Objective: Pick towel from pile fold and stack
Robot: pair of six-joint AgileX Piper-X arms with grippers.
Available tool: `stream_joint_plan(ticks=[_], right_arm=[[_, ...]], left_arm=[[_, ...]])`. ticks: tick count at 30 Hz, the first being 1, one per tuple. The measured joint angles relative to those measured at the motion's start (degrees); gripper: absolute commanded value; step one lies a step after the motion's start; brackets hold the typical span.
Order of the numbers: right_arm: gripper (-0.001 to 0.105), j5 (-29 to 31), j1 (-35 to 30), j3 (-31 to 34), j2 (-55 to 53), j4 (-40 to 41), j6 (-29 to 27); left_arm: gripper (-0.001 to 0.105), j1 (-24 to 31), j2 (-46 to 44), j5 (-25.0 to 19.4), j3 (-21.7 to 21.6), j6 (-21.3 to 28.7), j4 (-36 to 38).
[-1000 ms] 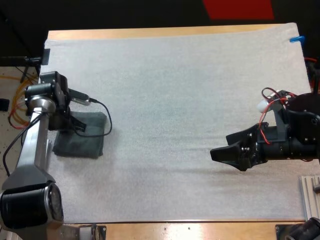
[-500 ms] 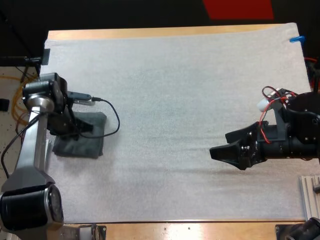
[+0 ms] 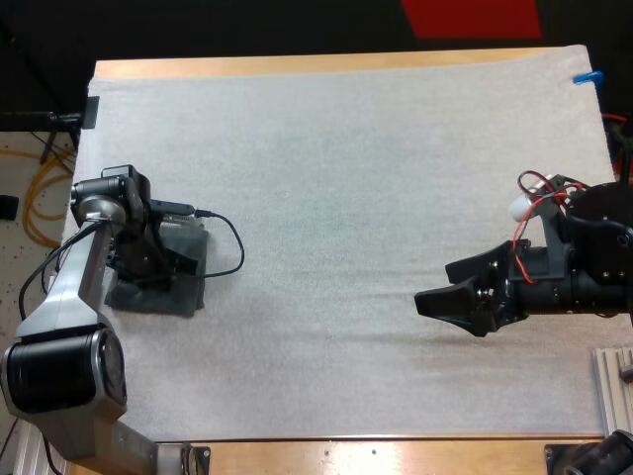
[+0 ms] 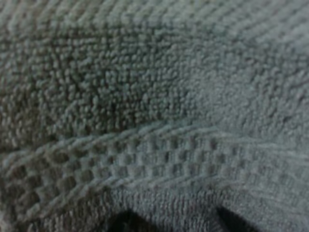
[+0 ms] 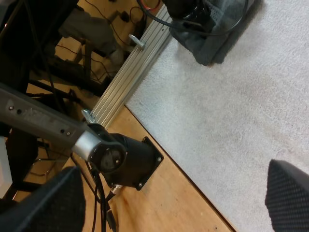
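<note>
Towel (image 3: 186,295), dark grey-green and folded, lies at 9 o'clock on the white mat (image 3: 346,178), just inside the mat's edge. Left gripper (image 3: 148,265) is down on it; grip state cannot be told. Right gripper (image 3: 440,289) at 4 o'clock is spread wide, holding nothing. A wide stretch of mat separates them.

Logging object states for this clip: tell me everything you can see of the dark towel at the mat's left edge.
The towel is dark grey-green terry, looped pile with a woven checked band across it in the left wrist view. It lies flat as a rough rectangle, apparently folded, on the white mat at its left edge. The left gripper is down on its middle.
</note>
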Motion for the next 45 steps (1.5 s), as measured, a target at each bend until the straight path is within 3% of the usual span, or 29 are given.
stream_joint_plan(ticks=[7,14,18,29,35,40,45], right_arm=[[0.074,0.23,0.00,0.00,0.00,0.00,0.00],[0.074,1.22,0.00,0.00,0.06,0.00,0.00],[0.074,1.25,0.00,0.00,0.06,0.00,0.00],[0.074,1.88,0.00,0.00,0.06,0.00,0.00],[0.074,1.88,0.00,0.00,0.06,0.00,0.00],[0.074,1.88,0.00,0.00,0.06,0.00,0.00],[0.074,1.88,0.00,0.00,0.06,0.00,-1.87]], left_arm=[[0.035,0.00,-0.01,1.78,-4.43,-0.15,-0.09],[0.035,0.00,0.21,14.75,-7.83,-4.70,-7.70],[0.035,0.00,1.86,18.98,-8.03,-7.79,-10.12],[0.035,0.00,5.07,19.73,-9.99,-8.08,-7.50],[0.035,0.00,-1.78,19.73,-14.54,-8.16,-7.24],[0.035,0.00,-11.19,20.17,-15.72,-8.00,-5.17],[0.035,0.00,-19.81,25.66,-15.72,-6.21,1.38]])
